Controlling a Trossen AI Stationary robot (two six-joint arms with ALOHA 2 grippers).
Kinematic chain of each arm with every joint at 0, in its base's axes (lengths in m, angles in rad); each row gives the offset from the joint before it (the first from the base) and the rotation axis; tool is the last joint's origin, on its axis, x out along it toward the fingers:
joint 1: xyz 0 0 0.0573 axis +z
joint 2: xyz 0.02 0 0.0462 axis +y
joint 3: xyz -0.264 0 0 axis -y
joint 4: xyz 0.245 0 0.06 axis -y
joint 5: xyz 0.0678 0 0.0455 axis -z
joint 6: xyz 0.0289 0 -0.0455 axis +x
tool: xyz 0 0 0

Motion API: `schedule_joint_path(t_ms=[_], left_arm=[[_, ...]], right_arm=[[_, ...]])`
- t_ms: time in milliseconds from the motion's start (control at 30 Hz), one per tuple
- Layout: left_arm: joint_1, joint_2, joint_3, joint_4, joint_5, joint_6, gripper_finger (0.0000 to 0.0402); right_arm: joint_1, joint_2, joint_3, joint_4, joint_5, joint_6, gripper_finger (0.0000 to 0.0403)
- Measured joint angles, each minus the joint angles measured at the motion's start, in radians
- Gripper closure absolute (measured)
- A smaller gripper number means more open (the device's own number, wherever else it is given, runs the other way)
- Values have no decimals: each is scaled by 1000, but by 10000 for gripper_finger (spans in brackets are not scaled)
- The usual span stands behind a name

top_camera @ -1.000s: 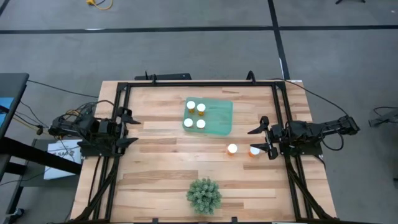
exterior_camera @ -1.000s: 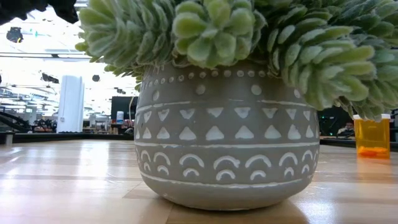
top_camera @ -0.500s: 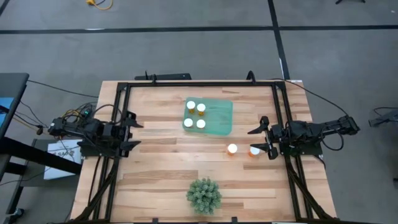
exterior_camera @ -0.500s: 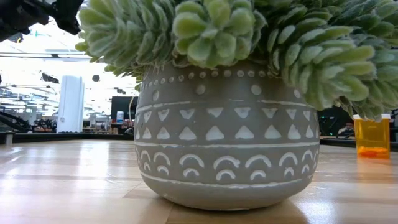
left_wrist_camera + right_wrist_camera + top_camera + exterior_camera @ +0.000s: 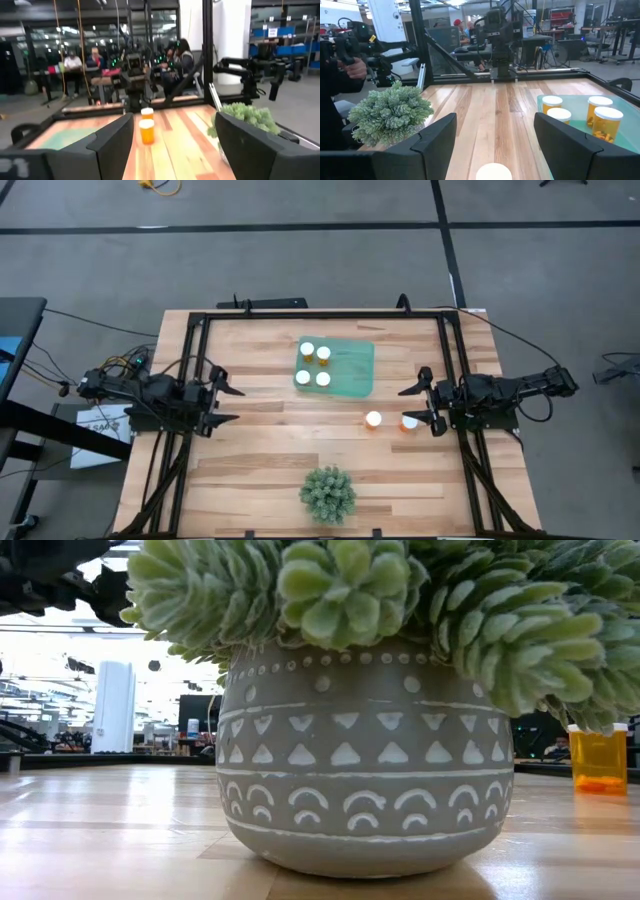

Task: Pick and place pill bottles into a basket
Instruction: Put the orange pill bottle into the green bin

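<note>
1. While both arms sat at the table's (image 5: 260,440) side edges, the basket (image 5: 352,370) lay on the far half of the table, just right of centre, holding four bottles (image 5: 314,365) clustered at its left end.
2. Those four stood upright with white caps up; the right wrist view showed all of them (image 5: 599,116) in the teal tray.
3. Two more bottles stood upright on bare wood, outside the basket and nearer the plant (image 5: 328,492): one (image 5: 373,420) between basket and plant, the other (image 5: 409,423) just beside it to the right.
4. With its fingers spread wide, the right gripper (image 5: 421,402) held nothing; the right-hand loose bottle stood just beside its nearer finger, the other's cap (image 5: 493,171) showing between the fingers in the wrist view.
5. Across the table, the left gripper (image 5: 226,404) was also wide open and empty, well apart from every bottle, pointing toward the middle.
6. Low down, the potted plant (image 5: 365,710) filled the view, with one amber bottle (image 5: 598,757) upright behind it.
</note>
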Motion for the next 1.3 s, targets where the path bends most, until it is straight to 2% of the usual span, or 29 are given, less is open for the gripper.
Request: schedule_joint_path(t_ms=[233, 467, 600, 800, 1300], left_arm=[[0, 0, 3, -34, 2, -28, 132], [0, 0, 4, 17, 25, -9, 132], [0, 0, -39, 127, 30, -5, 132], [0, -1, -38, 130, 25, 2, 132], [0, 0, -39, -82, 15, -55, 132]], right_arm=[[0, 0, 0, 0, 0, 0, 143], [0, 0, 0, 0, 0, 0, 143], [0, 0, 0, 0, 0, 0, 143], [0, 0, 0, 0, 0, 0, 143], [0, 0, 0, 0, 0, 0, 143]])
